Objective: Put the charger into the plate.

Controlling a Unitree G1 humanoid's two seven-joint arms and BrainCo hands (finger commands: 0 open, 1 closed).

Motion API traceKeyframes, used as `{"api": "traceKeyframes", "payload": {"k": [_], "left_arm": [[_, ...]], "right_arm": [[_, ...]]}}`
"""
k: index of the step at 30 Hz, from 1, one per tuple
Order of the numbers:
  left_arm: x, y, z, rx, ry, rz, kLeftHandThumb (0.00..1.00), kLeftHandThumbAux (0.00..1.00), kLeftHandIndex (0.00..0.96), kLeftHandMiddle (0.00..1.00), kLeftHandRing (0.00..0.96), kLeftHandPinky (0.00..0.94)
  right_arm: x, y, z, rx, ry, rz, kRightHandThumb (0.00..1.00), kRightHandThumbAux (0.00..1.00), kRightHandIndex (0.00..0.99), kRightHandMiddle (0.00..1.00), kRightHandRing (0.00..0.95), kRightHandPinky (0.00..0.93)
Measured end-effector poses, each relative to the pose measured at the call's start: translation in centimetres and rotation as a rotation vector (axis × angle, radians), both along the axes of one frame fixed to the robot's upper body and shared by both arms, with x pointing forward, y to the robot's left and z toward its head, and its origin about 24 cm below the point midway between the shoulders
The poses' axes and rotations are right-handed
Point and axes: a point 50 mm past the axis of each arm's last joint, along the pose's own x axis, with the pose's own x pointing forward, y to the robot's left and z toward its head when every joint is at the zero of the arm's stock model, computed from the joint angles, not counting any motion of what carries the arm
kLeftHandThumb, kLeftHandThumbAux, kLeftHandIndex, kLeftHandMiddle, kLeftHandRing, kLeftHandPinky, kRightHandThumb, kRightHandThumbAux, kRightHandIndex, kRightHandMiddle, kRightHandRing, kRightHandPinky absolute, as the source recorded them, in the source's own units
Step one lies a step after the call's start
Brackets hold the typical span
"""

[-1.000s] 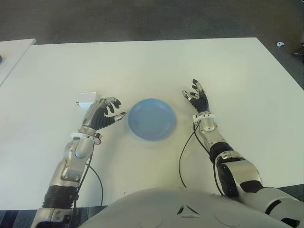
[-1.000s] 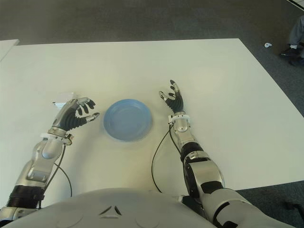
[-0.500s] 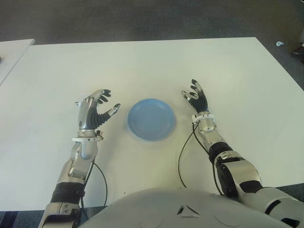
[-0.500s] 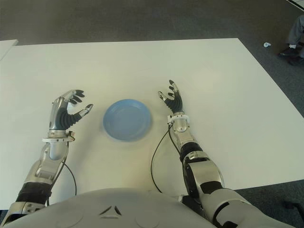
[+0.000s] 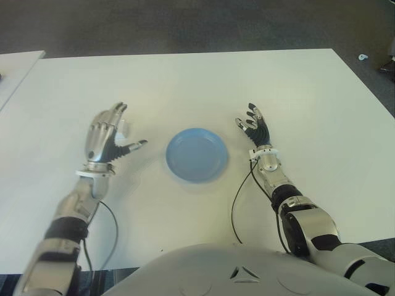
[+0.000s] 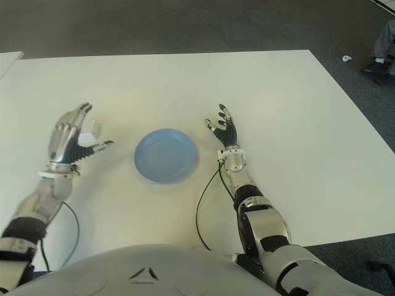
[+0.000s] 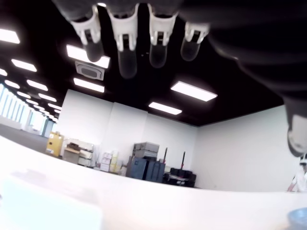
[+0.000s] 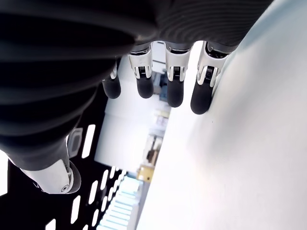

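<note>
The white charger (image 6: 92,131) lies on the white table (image 5: 185,86), left of the blue plate (image 5: 197,154), and my raised left hand partly covers it. My left hand (image 5: 113,134) is held up with palm forward and fingers spread, holding nothing; the charger shows just behind its palm and thumb. In the left wrist view the fingers (image 7: 125,28) are straight, and a pale blurred block (image 7: 48,206), probably the charger, lies on the table below them. My right hand (image 5: 253,125) shows to the right of the plate, open and holding nothing. Nothing lies in the plate.
A black cable (image 5: 237,197) runs across the table from my right wrist toward my body. A second white table edge (image 5: 15,65) shows at the far left. Dark carpet (image 5: 185,24) lies beyond the table's far edge.
My left hand has lifted from beside the charger, swung left and straightened its curled fingers wide. The charger stays on the table. My right hand has not moved.
</note>
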Motion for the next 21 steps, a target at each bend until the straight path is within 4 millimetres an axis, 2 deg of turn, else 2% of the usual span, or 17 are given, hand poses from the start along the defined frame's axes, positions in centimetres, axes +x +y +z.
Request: {"api": "traceKeyframes", "payload": {"k": [5, 11, 21], "left_arm": [[0.9, 0.7, -0.4, 0.059, 0.051, 0.039, 0.286, 0.328, 0.0, 0.0, 0.0, 0.0], [1.5, 1.7, -1.4, 0.138, 0.121, 0.137, 0.237, 0.27, 0.0, 0.0, 0.0, 0.0], [2.6, 3.4, -0.8, 0.27, 0.158, 0.29, 0.161, 0.243, 0.0, 0.0, 0.0, 0.0]], "right_arm": [[0.0, 0.0, 0.0, 0.0, -0.001, 0.0, 0.359, 0.622, 0.043, 0.086, 0.11, 0.179], [0.0, 0.1, 0.0, 0.001, -0.002, 0.002, 0.35, 0.612, 0.047, 0.088, 0.111, 0.178], [0.0, 0.1, 0.0, 0.001, -0.002, 0.001, 0.328, 0.593, 0.062, 0.098, 0.122, 0.185]]}}
